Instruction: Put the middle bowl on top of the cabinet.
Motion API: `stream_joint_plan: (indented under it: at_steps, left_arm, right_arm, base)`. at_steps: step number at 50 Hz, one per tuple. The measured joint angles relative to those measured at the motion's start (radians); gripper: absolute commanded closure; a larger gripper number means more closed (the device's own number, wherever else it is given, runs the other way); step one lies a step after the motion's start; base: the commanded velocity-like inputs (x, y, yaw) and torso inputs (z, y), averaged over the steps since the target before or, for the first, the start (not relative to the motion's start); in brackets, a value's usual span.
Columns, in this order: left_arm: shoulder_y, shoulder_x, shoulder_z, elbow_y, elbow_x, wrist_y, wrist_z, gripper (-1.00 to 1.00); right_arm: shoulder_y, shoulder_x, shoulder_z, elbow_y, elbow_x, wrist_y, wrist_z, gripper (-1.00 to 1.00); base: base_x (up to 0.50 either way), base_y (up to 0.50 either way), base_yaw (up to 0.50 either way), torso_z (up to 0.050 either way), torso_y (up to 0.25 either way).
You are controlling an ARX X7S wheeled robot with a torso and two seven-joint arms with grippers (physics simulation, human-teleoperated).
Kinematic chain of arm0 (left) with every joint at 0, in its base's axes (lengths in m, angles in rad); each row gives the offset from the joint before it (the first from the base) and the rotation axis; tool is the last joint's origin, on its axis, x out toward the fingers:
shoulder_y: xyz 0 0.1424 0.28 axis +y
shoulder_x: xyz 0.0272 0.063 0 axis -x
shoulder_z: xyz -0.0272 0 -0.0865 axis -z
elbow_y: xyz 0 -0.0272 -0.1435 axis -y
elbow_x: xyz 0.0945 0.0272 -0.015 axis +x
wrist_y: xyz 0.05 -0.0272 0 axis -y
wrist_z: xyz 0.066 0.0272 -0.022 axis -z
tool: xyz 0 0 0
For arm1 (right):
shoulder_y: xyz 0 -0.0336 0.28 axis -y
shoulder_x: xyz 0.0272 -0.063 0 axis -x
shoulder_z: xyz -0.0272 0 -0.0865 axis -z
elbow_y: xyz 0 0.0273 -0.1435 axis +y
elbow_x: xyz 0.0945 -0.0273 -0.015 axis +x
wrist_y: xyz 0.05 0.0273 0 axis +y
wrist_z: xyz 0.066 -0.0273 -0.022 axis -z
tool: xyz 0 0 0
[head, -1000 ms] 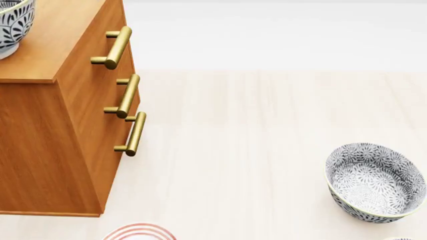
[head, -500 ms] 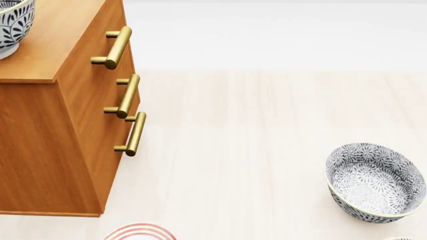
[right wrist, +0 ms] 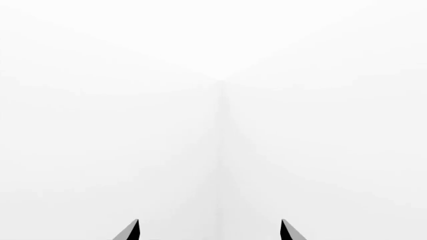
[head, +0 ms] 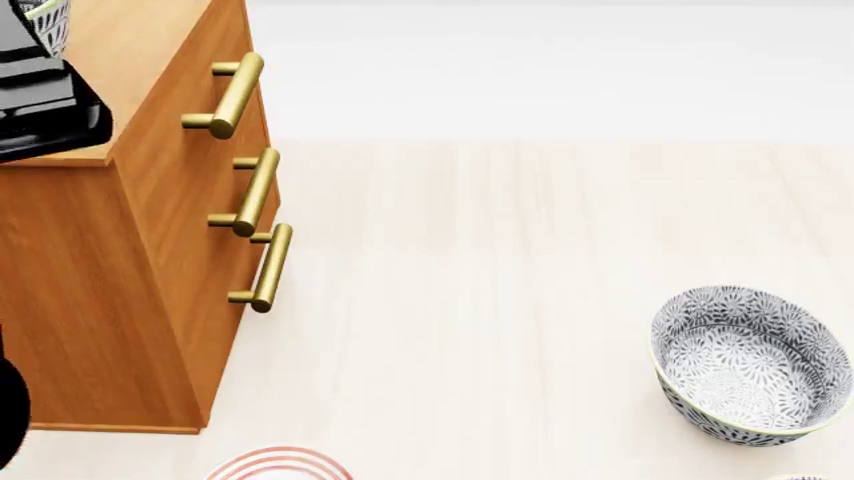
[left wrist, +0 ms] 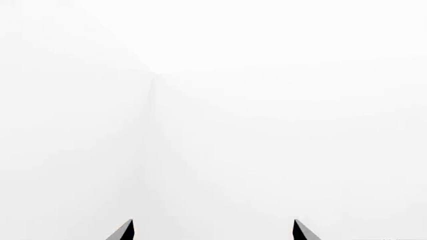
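Observation:
The orange-brown cabinet (head: 160, 250) fills the left of the head view, its three brass handles (head: 254, 190) facing right. On its lighter top, at the far left edge, only a sliver of the patterned middle bowl (head: 48, 22) shows. A black part of my left arm (head: 43, 95) covers the rest of it. In the left wrist view my left gripper (left wrist: 213, 231) is open, its fingertips (left wrist: 125, 231) wide apart, with a blank white wall ahead. My right gripper (right wrist: 210, 231) is open too, holds nothing and also faces white wall.
A second patterned bowl (head: 751, 362) stands on the pale wooden floor at the right. A sliver of another rim (head: 798, 477) shows at the bottom right edge. A red-ringed round thing (head: 278, 465) lies near the cabinet's front corner. Another dark arm part (head: 8, 412) is at the lower left edge.
A black part of my left arm has come into the head view at the top left and now covers most of the bowl on the cabinet. A dark shape has appeared at the lower left edge.

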Motion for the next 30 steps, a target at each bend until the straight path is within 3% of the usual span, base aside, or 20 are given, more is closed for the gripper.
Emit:
stream_joint_plan:
  at_steps: [16, 30]
  left_arm:
    - [0.331, -0.084, -0.204, 0.097, 0.255, -0.082, -0.008, -1.00]
    - [0.561, -0.099, -0.261, 0.066, 0.413, -0.049, 0.014, -1.00]
  right_arm:
    - [-0.025, 0.003, 0.015, 0.000, -0.004, -0.009, 0.000, -1.00]
    - [-0.011, 0.007, 0.000, 0.000, -0.004, 0.000, 0.001, -1.00]
  base:
    - [0.00, 0.00, 0.00, 0.000, 0.000]
    - [0.00, 0.00, 0.00, 0.000, 0.000]
